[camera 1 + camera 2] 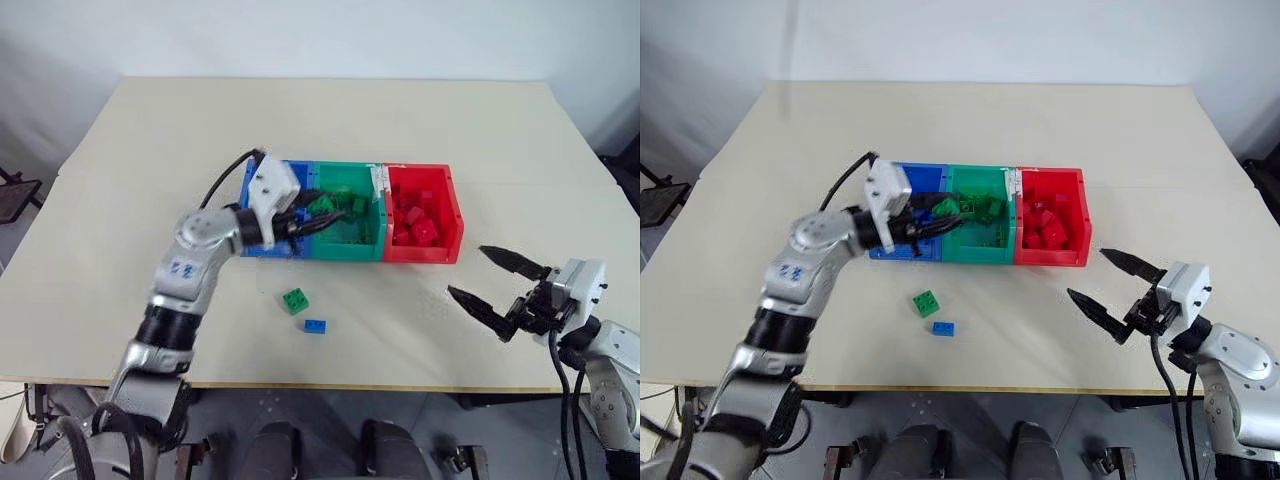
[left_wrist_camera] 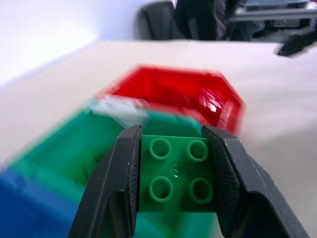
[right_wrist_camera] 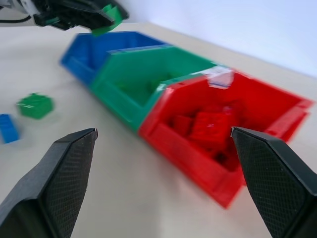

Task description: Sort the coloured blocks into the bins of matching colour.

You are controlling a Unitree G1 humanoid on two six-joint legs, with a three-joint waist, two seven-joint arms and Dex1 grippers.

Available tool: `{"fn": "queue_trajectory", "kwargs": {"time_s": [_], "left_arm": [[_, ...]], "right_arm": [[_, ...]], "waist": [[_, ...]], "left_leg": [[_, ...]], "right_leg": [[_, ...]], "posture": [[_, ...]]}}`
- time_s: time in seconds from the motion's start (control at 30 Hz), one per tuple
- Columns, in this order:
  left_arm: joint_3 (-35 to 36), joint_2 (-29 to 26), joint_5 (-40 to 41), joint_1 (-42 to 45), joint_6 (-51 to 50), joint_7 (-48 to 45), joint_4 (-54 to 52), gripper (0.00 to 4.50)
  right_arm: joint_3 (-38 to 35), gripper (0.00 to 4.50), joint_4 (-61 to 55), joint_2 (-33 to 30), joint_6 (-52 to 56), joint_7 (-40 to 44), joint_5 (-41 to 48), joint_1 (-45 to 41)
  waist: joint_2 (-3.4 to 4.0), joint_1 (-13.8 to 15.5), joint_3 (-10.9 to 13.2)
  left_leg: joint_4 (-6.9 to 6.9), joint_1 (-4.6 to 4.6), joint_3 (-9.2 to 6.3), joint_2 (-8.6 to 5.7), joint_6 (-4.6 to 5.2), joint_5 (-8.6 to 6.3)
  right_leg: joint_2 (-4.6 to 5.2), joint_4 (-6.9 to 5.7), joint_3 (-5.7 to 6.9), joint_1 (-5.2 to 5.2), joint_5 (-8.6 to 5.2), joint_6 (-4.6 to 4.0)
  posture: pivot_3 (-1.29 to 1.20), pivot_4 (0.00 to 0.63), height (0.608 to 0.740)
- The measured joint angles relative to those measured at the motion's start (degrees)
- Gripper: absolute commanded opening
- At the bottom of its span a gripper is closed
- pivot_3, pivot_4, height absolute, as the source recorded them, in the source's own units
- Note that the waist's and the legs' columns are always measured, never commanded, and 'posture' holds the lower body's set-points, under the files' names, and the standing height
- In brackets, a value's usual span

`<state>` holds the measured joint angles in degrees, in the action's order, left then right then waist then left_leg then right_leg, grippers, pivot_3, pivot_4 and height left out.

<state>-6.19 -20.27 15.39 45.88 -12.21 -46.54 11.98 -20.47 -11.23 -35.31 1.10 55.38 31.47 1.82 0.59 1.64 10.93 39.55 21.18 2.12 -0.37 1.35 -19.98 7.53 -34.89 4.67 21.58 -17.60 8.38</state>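
We see our left hand [image 1: 312, 213] clamped on a small square green plastic studded brick [image 2: 177, 173], its two black fingers [image 2: 113, 191] pressing opposite sides so that the four round studs on top show between them. The held brick hangs over the row of three joined open-topped plastic bins, about where the blue bin [image 1: 297, 176] meets the green bin [image 1: 350, 245]. In the head views the green bin sits in the middle, with the blue bin at its 9 o'clock and the red bin [image 1: 450, 215] at its 3 o'clock, all three touching and alike in size. Several red studded bricks [image 1: 418, 222] lie heaped inside the red bin, and some green bricks [image 1: 985, 212] rest in the green one.

On the pale counter [image 1: 420, 130], at about 7 o'clock from the bins, a second loose green studded brick [image 1: 295, 300] lies flat, studs up. Just beside it, at its 5 o'clock, lies a smaller blue studded brick [image 1: 315, 326]. The two are close but apart.

Our right hand [image 1: 482, 281] hovers above the counter at about 4 o'clock from the red bin, its fingers spread wide and holding nothing.
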Motion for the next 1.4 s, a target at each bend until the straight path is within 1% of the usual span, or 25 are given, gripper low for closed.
{"fn": "queue_trajectory", "kwargs": {"time_s": [0.03, 0.07, 0.13, 0.23, 0.27, 0.3, 0.37, 0.5, 0.6, 0.73, 0.8, 0.9, 1.0, 1.1, 1.2, 1.27, 1.37, 1.4], "left_arm": [[-0.22, 0.50, -0.23, 1.15, 0.80, -0.48, 2.12, 2.26], [-0.59, 1.04, -0.98, 2.50, 1.31, -0.67, 4.84, 2.48], [-0.89, 1.46, -1.82, 3.56, 1.84, -1.08, 7.99, 3.12], [-0.97, 1.20, -2.08, 3.33, 2.61, -2.83, 9.21, 4.01], [-1.05, 0.87, -2.22, 3.20, 2.77, -3.34, 9.17, 4.37], [-1.05, 0.22, -2.43, 2.77, 3.19, -3.57, 9.01, 4.47], [-0.53, -1.66, -2.55, 0.90, 4.16, -4.03, 8.51, 4.47], [3.13, -7.89, -0.34, -8.02, 5.76, -8.53, 2.04, 4.47], [8.17, -14.93, 2.90, -17.69, 8.09, -13.67, -4.62, 4.47], [15.35, -24.10, 5.36, -31.25, 7.74, -18.28, -9.34, 4.47], [19.23, -26.23, 7.41, -35.96, 6.33, -19.50, -9.75, 4.47], [23.75, -28.08, 9.05, -40.72, 5.37, -19.80, -9.82, 4.47], [25.36, -28.46, 9.80, -42.43, 4.63, -19.88, -11.70, 4.47], [22.71, -28.13, 10.04, -40.65, 2.81, -19.53, -15.88, 4.47], [12.69, -26.08, 7.84, -33.46, -0.96, -18.09, -21.50, 4.47], [6.43, -24.89, 6.34, -29.42, -4.02, -17.38, -24.80, 4.47], [-0.21, -24.11, 4.05, -25.04, -6.83, -17.64, -26.77, 4.47], [-3.68, -23.43, 2.57, -22.59, -7.62, -18.79, -26.90, 4.47]], "right_arm": [[-0.02, 4.50, -0.04, 0.01, -0.10, -0.27, -0.13, 0.03], [-0.01, 4.50, -0.10, 0.03, -0.31, -0.57, -0.52, 0.20], [0.01, 4.50, -0.29, 0.17, -0.85, -1.13, -0.85, 0.50], [0.06, 4.50, -0.83, 0.32, -1.08, -1.63, -0.97, 1.05], [0.10, 4.50, -0.96, 0.32, -1.10, -1.68, -1.00, 1.01], [0.27, 4.50, -1.12, 0.32, -1.10, -1.67, -1.00, 0.88], [0.78, 4.50, -1.18, 0.31, -1.11, -1.50, -1.07, 0.47], [3.27, 4.50, -0.50, -0.45, -0.98, 0.81, -1.09, -2.43], [6.04, 4.50, 0.60, -2.84, -0.65, 5.07, -1.10, -5.12], [9.64, 4.50, 4.20, -5.92, -0.68, 11.85, -1.60, -7.74], [11.59, 4.50, 6.16, -6.57, -0.78, 14.47, -2.16, -9.33], [13.26, 4.50, 8.46, -6.62, -1.16, 17.07, -2.82, -11.96], [13.39, 4.50, 10.22, -6.63, -1.23, 18.29, -3.24, -13.09], [13.23, 4.50, 11.13, -6.76, -1.37, 19.00, -3.37, -13.47], [12.68, 4.50, 11.23, -7.79, -2.05, 19.30, -3.68, -12.07], [11.78, 4.50, 11.08, -8.71, -2.30, 19.28, -3.79, -10.57], [9.28, 4.50, 10.74, -9.74, -2.30, 18.75, -3.74, -7.73], [8.13, 4.50, 10.33, -9.96, -2.29, 18.36, -3.70, -6.22]], "waist": [[0.00, -0.06, 0.00], [0.00, -0.08, 0.00], [0.00, -0.30, 0.00], [0.00, -0.38, 0.00], [0.00, -0.30, 0.00], [0.00, -0.29, 0.00], [0.00, -0.35, 0.00], [0.00, -0.92, 0.00], [0.00, -1.44, 0.01], [-0.01, -1.65, 0.01], [-0.01, -1.11, 0.01], [-0.01, -0.67, 0.01], [-0.01, -0.25, 0.01], [-0.01, -0.22, 0.01], [-0.01, 0.11, 0.01], [-0.02, -0.21, 0.01], [-0.01, -0.86, 0.01], [-0.01, -0.73, 0.01]], "left_leg": [[-0.01, 0.01, 0.02, 0.00, 0.00, 0.00], [-0.02, 0.00, 0.05, -0.03, 0.00, 0.00], [-0.04, 0.00, 0.07, -0.04, 0.00, 0.00], [-0.05, 0.00, 0.04, 0.04, 0.00, 0.00], [-0.05, 0.00, 0.04, 0.05, 0.00, 0.00], [-0.04, -0.01, 0.02, 0.06, 0.00, 0.00], [-0.04, -0.04, -0.03, 0.08, 0.00, 0.00], [-0.06, -0.04, -0.06, 0.18, -0.01, 0.00], [-0.09, -0.04, -0.08, 0.18, 0.00, 0.00], [-0.14, -0.05, -0.13, 0.16, 0.01, -0.01], [-0.12, -0.06, -0.20, 0.13, 0.03, -0.02], [-0.12, -0.06, -0.21, 0.11, 0.06, -0.04], [-0.13, -0.04, -0.28, 0.11, 0.04, -0.06], [-0.14, -0.02, -0.31, 0.07, 0.04, -0.06], [-0.13, 0.00, -0.31, 0.00, 0.05, -0.06], [-0.14, -0.01, -0.19, 0.01, 0.08, -0.08], [-0.26, -0.09, -0.02, 0.12, 0.06, -0.08], [-0.26, -0.09, -0.01, 0.12, 0.05, -0.07]], "right_leg": [[-0.02, 0.01, 0.01, 0.00, 0.00, 0.00], [-0.05, 0.01, 0.03, 0.01, 0.00, 0.00], [-0.09, 0.02, 0.01, 0.03, 0.00, 0.00], [-0.11, 0.00, -0.01, 0.08, 0.00, 0.00], [-0.09, -0.01, -0.02, 0.08, 0.00, 0.00], [-0.08, -0.01, -0.03, 0.08, 0.00, 0.00], [-0.08, -0.03, -0.08, 0.08, 0.00, 0.00], [-0.08, -0.06, -0.10, 0.13, -0.01, -0.01], [-0.02, -0.02, -0.11, 0.13, -0.01, -0.02], [0.05, 0.01, -0.09, 0.10, -0.01, -0.03], [0.14, 0.00, -0.06, 0.06, -0.02, -0.03], [0.18, 0.01, -0.06, 0.05, -0.01, -0.04], [0.21, 0.02, -0.02, 0.06, -0.01, -0.05], [0.23, 0.03, 0.00, 0.05, 0.00, -0.06], [0.23, 0.00, 0.04, 0.01, 0.00, -0.05], [0.17, 0.00, -0.02, 0.03, 0.01, -0.04], [0.02, 0.05, -0.06, 0.10, 0.00, -0.05], [0.00, 0.04, -0.05, 0.10, 0.00, -0.05]], "posture": [[0.00, 0.150, 0.740], [0.00, 0.150, 0.740], [0.00, 0.150, 0.740], [0.00, 0.150, 0.740], [0.00, 0.150, 0.740], [0.00, 0.150, 0.740], [0.00, 0.150, 0.740], [0.00, 0.150, 0.740], [0.00, 0.150, 0.740], [0.00, 0.150, 0.740], [0.00, 0.150, 0.740], [0.00, 0.150, 0.740], [0.00, 0.150, 0.740], [0.00, 0.150, 0.740], [0.00, 0.150, 0.740], [0.00, 0.150, 0.740], [0.00, 0.150, 0.740], [0.00, 0.150, 0.740]]}}
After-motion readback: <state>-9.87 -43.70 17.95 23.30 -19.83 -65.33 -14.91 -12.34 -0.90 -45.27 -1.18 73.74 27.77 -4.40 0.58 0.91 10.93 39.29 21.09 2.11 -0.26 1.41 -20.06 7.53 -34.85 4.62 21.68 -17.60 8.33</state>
